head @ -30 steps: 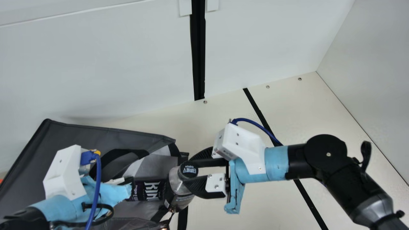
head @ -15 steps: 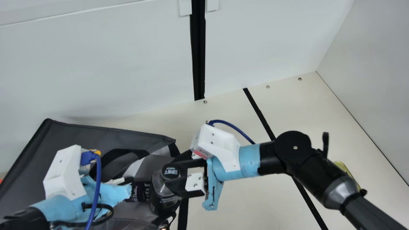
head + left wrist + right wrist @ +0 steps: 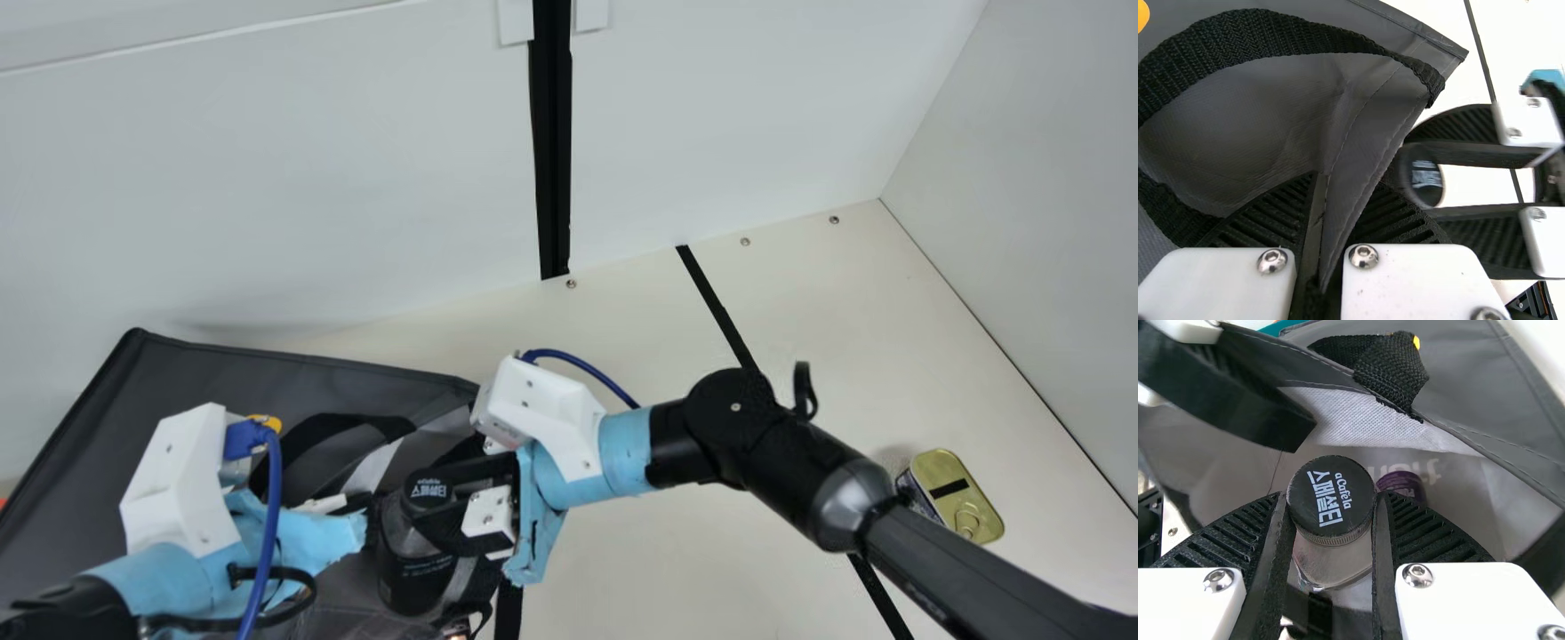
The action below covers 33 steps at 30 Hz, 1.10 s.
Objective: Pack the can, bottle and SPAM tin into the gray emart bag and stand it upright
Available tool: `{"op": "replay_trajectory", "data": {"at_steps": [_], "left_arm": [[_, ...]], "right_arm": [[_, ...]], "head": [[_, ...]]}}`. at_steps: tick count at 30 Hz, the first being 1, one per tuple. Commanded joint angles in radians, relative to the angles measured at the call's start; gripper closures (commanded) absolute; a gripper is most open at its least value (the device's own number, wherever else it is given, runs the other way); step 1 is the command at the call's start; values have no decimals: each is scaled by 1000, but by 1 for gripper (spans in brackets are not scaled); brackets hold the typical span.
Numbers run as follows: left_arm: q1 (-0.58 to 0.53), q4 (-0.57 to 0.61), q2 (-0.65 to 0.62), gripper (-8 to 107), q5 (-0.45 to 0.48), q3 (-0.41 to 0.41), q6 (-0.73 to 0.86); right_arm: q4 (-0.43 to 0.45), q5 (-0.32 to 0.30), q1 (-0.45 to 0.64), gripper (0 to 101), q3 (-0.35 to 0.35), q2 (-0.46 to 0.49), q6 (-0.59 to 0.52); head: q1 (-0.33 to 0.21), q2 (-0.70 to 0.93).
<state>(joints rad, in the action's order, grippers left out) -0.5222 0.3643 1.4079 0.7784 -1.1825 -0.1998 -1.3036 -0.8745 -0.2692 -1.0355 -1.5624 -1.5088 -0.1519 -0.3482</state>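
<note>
Main view: cream worktop, a long black line running across it at a slant, small round screws along the back edge. White back wall behind, black vertical strip down it ending at the worktop; pale gray side wall at the right, meeting the worktop in a thin dark seam. Gray emart bag, soft fabric with black webbing handles, lies at the left. Left claw is at the bag. Right claw grips the clear and dark bottle with a round black cap, cap up, at the bag. SPAM tin with a gold lid, pull ring and black bar sits on the worktop well to the right, near the right arm.

Left wrist view: left claw closed on a fold of the gray bag fabric, handle webbing looping just above the pinch. Pale worktop with a thin dark line beyond. Right claw farther off, bottle cap between its two ribbed fingers.

Right wrist view: right claw closed around the bottle just below the cap. Bag mouth gapes around it, pale lining showing; purple can inside, partly hidden behind the bottle and a finger. Pale worktop with a screw at the left edge.
</note>
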Motion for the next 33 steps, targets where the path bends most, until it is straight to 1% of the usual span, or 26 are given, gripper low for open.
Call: {"op": "replay_trajectory", "data": {"at_steps": [1, 13, 26, 33], "left_arm": [[0, 0, 0, 107, 0, 0, 0], [0, 0, 0, 107, 0, 0, 0], [0, 0, 0, 107, 0, 0, 0], [0, 0, 0, 107, -2, 0, 0]], "right_arm": [[-4, 9, -10, 101, -5, -23, -4], [-36, 60, -68, 101, -59, -158, -6], [-48, 85, -122, 101, -171, -269, 26], [-36, 89, -132, 78, -211, -299, 43]], "head": [[-23, -1], [-23, -1], [-23, -1], [-23, -1]]}}
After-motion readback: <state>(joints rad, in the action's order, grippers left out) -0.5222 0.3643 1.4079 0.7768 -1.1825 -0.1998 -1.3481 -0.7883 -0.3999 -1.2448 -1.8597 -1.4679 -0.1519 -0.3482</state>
